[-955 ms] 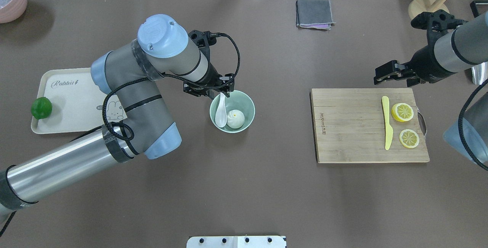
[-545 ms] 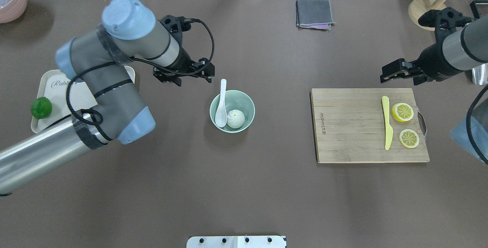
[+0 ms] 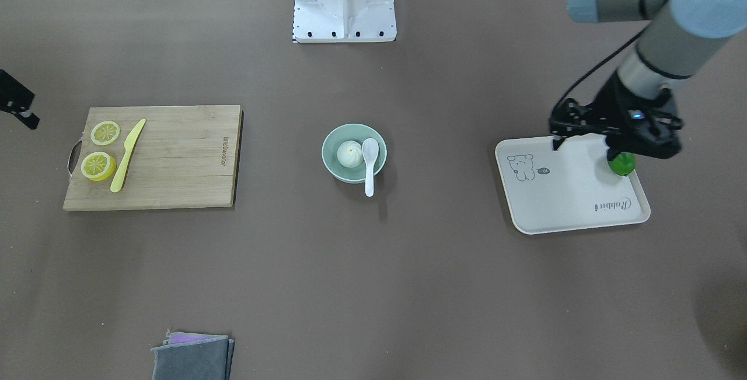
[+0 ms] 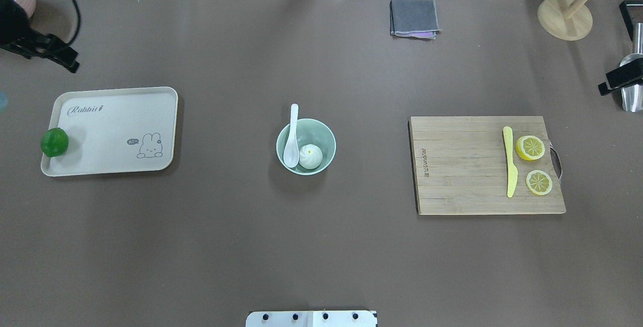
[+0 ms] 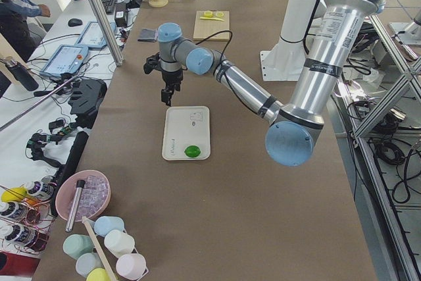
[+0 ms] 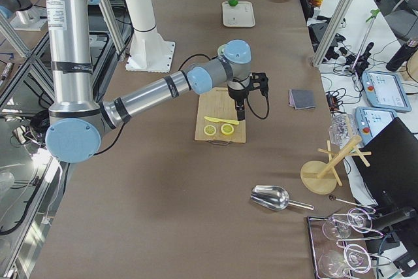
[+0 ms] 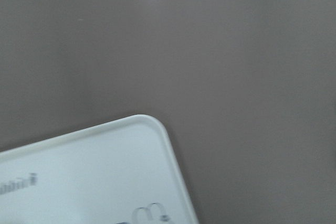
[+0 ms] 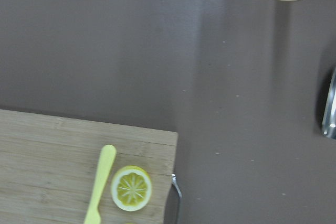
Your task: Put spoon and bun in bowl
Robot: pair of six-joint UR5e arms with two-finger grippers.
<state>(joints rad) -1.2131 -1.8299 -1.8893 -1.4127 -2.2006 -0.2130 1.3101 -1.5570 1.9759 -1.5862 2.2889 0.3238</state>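
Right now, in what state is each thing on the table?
Pale mint-green round bowl: upright, not empty.
Small glossy white soup spoon: scoop in bowl, handle over rim.
Round white pleated bun: in bowl, beside scoop.
Yellow plastic knife: flat on wooden cutting board.
Grey cloth: folded.

- The bowl [image 4: 329,138] is round, pale mint green and plain-sided, and stands upright in the centre of the scene.
- The bun [image 4: 310,156] is small, white and pleated, and sits in the bowl's near-right part.
- The spoon [image 4: 292,138] is glossy white. Its scoop lies in the bowl left of the bun, and its handle sticks out over the far rim.
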